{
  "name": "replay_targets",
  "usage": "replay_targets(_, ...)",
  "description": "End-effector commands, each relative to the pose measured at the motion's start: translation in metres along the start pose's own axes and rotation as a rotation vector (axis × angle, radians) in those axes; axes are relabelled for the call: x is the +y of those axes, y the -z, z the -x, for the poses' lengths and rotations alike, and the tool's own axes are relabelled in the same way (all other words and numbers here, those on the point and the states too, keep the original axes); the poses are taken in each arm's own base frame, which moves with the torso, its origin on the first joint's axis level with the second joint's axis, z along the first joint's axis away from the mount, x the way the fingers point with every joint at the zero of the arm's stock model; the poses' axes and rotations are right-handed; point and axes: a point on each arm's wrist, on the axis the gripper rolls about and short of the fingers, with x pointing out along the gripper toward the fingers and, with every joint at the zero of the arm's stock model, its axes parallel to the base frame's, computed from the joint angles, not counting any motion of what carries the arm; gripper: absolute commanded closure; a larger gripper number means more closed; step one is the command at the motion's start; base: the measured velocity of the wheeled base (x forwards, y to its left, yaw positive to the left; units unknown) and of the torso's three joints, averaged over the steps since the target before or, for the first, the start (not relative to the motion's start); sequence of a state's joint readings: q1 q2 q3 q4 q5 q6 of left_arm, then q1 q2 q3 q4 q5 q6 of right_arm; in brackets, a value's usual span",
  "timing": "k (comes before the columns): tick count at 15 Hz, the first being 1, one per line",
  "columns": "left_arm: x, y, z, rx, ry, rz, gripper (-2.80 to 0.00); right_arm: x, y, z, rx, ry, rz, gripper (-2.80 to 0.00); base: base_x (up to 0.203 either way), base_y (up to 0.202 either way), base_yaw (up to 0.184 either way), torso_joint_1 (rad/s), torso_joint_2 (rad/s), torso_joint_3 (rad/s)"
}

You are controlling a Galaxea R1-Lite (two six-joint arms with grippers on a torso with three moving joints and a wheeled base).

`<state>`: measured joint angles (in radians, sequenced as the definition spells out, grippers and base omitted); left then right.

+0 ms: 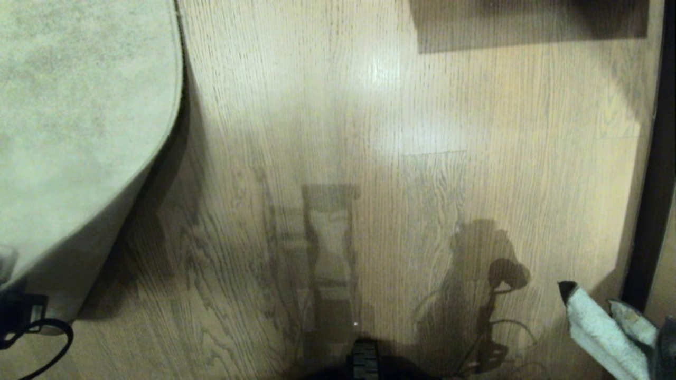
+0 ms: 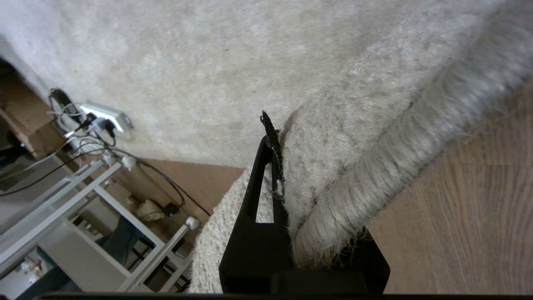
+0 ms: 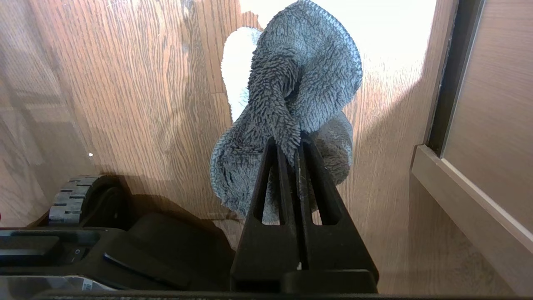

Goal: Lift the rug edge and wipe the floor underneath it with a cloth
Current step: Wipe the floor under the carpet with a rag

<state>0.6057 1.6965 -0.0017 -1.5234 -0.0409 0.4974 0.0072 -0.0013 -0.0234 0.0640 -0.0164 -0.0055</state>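
So I'm holding the pale grey-beige short-pile rug's edge (image 2: 329, 183) lifted off the light brown wood plank floor (image 1: 401, 158), left end effector (image 2: 277, 166) clenched on it. Right end effector (image 3: 291, 150) is gripping the one fluffy grey-teal cloth (image 3: 300, 83), hanging low at my right. Next I'm thinking: swing it under the one rug.

Rug (image 1: 79, 105) occupies the left side, its rug edge (image 1: 158, 153) raised off the floor (image 1: 369, 132) and casting a dark shadow beneath. Whitish cloth (image 1: 597, 327) with dark trim hangs at lower right. Black cable (image 1: 47, 343) sits at lower left. Dark vertical strip (image 1: 655, 184) borders the right side
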Motion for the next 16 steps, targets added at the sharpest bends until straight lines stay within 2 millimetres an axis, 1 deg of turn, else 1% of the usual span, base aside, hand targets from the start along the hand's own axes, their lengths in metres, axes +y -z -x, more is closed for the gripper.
replay_targets(1,0.007,-0.003,0.002,-0.037,-0.048,-0.002,0.00,0.000,0.000,0.000,0.002,0.000,0.001,0.00,0.000,0.000,0.000,0.000,0.00,0.000)
replay_targets(10,0.023,0.006,0.004,-0.008,-0.097,0.014,0.00,0.000,0.000,0.000,0.001,0.000,0.001,0.00,0.000,0.000,0.000,0.000,0.00,0.000)
replay_targets(14,0.022,0.006,0.004,-0.011,-0.092,0.013,0.00,0.000,0.000,0.000,0.001,0.000,0.001,0.00,0.000,0.000,0.000,0.000,0.00,0.000)
replay_targets(16,0.022,0.007,0.003,-0.008,-0.088,0.014,0.00,0.000,0.000,0.000,0.002,0.000,0.001,0.00,-0.003,0.082,-0.011,0.003,0.00,0.003)
